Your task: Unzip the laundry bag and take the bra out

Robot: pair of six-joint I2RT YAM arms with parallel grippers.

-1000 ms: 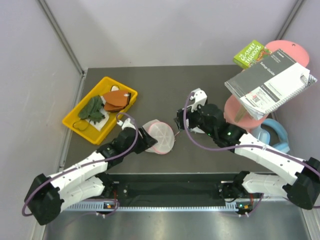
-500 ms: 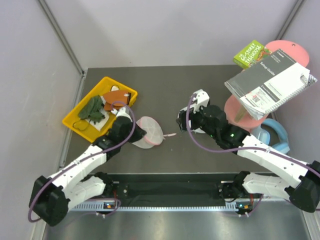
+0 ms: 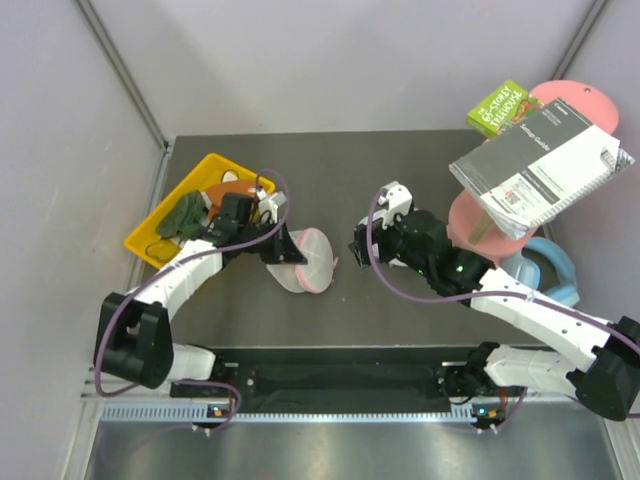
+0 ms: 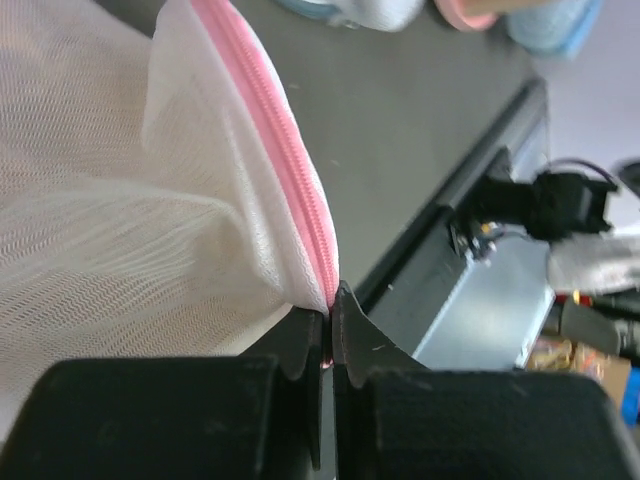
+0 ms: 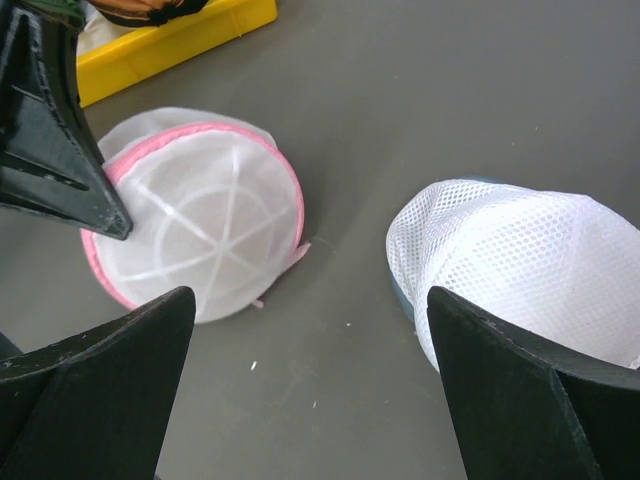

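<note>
Near the middle of the surface (image 3: 330, 170), just right of the yellow tray (image 3: 143, 243), the bag (image 3: 308, 262) lies tipped on its side, its round ribbed face turned toward the right arm. The left fingers (image 4: 298, 345) are pressed together on the bag's pink zipper rim (image 4: 290, 160), pinching the edge on the side nearer the tray. The right fingers (image 5: 100, 390) stand wide apart, holding nothing, just beside the bag, with a plain white mesh dome (image 5: 510, 260) close under them. A green cloth (image 3: 185, 213) lies in the tray.

Mesh laundry bag (image 5: 200, 225), matt table (image 3: 330, 180), probably plastic tray (image 3: 143, 245)
</note>
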